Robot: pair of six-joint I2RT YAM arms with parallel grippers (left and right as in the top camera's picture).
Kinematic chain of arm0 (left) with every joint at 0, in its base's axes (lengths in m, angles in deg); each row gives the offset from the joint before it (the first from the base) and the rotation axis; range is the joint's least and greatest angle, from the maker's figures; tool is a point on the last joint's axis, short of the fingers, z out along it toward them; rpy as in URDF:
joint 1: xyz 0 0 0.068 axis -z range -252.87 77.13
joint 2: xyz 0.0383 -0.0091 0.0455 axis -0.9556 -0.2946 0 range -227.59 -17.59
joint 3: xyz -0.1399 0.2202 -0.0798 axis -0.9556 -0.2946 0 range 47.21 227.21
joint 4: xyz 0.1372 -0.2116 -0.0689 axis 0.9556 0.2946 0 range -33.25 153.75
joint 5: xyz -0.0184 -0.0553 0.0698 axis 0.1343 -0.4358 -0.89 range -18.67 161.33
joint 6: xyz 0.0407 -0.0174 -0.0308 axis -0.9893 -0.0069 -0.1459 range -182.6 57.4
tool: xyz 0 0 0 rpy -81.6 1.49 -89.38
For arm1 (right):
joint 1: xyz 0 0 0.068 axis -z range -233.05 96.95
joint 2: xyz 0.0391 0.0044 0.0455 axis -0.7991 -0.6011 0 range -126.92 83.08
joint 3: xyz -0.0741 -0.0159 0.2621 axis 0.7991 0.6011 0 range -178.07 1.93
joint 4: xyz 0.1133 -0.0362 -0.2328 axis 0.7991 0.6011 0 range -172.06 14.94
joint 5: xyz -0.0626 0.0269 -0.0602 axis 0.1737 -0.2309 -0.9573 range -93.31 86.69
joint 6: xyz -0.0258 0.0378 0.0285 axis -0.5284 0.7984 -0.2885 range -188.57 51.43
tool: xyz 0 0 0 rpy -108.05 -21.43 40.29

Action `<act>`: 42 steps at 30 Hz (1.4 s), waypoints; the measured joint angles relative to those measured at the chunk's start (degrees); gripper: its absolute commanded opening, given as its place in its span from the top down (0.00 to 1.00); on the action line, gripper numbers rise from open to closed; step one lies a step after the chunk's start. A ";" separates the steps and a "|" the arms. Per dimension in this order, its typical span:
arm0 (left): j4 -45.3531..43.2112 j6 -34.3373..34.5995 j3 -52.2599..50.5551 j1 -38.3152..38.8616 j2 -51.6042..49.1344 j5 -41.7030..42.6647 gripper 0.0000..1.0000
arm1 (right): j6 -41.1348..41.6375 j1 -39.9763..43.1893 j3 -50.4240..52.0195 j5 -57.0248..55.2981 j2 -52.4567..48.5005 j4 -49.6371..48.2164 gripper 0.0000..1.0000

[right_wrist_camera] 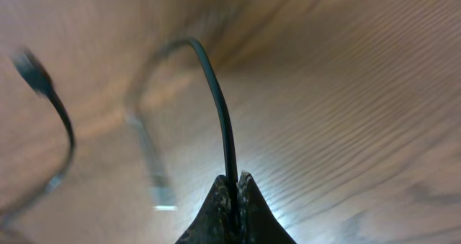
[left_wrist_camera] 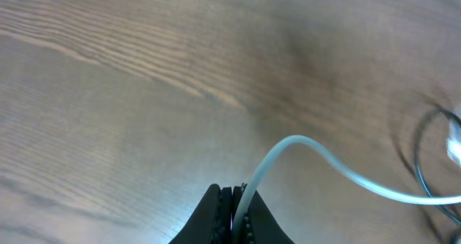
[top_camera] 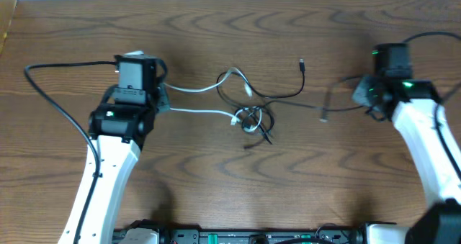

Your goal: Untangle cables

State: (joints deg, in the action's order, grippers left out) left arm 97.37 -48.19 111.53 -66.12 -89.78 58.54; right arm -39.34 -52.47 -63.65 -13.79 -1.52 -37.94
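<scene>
The white cable [top_camera: 196,88] runs from my left gripper [top_camera: 164,98] to the tangle [top_camera: 251,119] at mid table. My left gripper is shut on the white cable; in the left wrist view the cord [left_wrist_camera: 317,154] rises from between the fingers [left_wrist_camera: 236,208] and curves right. The black cable [top_camera: 284,96] loops out of the tangle, with one plug end [top_camera: 302,62] at the back. My right gripper [top_camera: 362,93] is shut on the black cable; in the right wrist view the cord [right_wrist_camera: 220,107] rises from the jaws [right_wrist_camera: 234,190].
Thicker black arm wires trail at the far left [top_camera: 50,93] and the back right [top_camera: 432,37]. The wooden table [top_camera: 216,179] fills the view. A black plug end [right_wrist_camera: 32,68] shows blurred at the left of the right wrist view.
</scene>
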 measured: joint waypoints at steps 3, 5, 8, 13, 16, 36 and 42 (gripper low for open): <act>-2.51 0.85 0.00 -1.77 0.00 3.74 0.92 | -0.17 1.38 -0.76 -0.44 3.41 -0.07 0.99; -4.13 1.92 0.00 -1.84 0.00 6.91 0.92 | -0.20 1.44 -0.87 -0.04 4.92 -0.04 0.99; -6.49 3.08 0.00 -1.81 0.00 15.17 0.67 | -0.24 1.44 -0.94 1.42 5.33 0.92 0.99; -5.49 4.02 0.00 -1.81 0.00 23.91 0.32 | -0.35 1.44 -0.94 2.14 5.27 1.90 0.85; -3.23 4.24 0.00 -1.81 0.00 25.40 0.26 | -0.90 1.44 -0.94 2.51 5.27 1.95 0.53; -6.23 3.74 0.00 21.57 -13.77 27.12 0.25 | -9.40 -11.26 -0.87 19.50 5.27 6.10 0.24; -8.81 3.76 0.00 26.10 -19.37 27.36 0.26 | -10.45 -18.18 2.67 20.00 3.43 2.54 0.30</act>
State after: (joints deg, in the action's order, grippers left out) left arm 88.56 -44.43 111.53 -40.03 -109.14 85.90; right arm -49.78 -70.65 -60.98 6.21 1.91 -35.41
